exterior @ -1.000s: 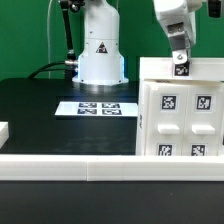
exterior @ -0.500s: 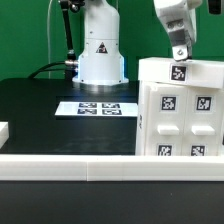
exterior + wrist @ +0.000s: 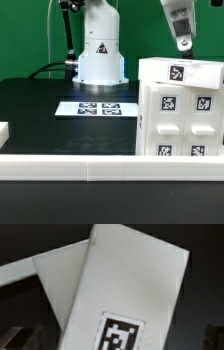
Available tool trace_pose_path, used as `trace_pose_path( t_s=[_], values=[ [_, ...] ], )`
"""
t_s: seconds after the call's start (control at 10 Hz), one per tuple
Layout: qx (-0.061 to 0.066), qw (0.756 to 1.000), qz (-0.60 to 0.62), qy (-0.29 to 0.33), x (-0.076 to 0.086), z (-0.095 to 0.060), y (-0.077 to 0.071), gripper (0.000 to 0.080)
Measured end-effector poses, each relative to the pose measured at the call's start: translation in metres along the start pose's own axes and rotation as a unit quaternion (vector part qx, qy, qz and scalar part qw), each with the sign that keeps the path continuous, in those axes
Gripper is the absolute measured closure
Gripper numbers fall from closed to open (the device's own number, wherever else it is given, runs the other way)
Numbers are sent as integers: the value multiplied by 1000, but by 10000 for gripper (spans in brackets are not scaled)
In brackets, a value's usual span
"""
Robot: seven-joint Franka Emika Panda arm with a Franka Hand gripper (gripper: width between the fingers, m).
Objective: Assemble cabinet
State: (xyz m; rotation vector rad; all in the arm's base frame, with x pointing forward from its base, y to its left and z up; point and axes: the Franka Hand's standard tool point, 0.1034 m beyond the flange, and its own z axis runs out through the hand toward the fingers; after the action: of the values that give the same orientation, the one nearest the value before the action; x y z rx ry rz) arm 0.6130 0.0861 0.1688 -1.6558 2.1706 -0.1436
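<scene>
The cabinet (image 3: 180, 115), a big white box with square tags on its front panels, stands on the black table at the exterior view's right. A white top panel (image 3: 200, 72) with one tag (image 3: 179, 72) lies on it. My gripper (image 3: 182, 43) hangs just above that tag, clear of the panel, and looks open and empty. In the wrist view the white tagged panel (image 3: 120, 286) fills the picture below my gripper (image 3: 112, 343). The dark fingers (image 3: 12, 339) show only faintly at the corners, wide apart and off the panel.
The marker board (image 3: 99, 107) lies flat mid-table in front of the arm's white base (image 3: 100, 55). A long white rail (image 3: 80, 165) edges the table's near side. A small white part (image 3: 3, 130) sits at the exterior view's left edge.
The gripper has risen from the tagged top panel, which stays on the cabinet. The panel's tag is now fully uncovered.
</scene>
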Motion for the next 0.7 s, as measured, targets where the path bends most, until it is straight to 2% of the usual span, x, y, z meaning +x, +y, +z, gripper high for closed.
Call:
trace_pose_path(
  t_s=[0.2,0.3,0.7],
  values=[
    [-23,995,-97,-10,-2,-1,-1,2],
    [-27,989,-144,-16,-4,-3,-4,2],
    [-22,984,-176,-18,-7,-4,-5,2]
  ],
)
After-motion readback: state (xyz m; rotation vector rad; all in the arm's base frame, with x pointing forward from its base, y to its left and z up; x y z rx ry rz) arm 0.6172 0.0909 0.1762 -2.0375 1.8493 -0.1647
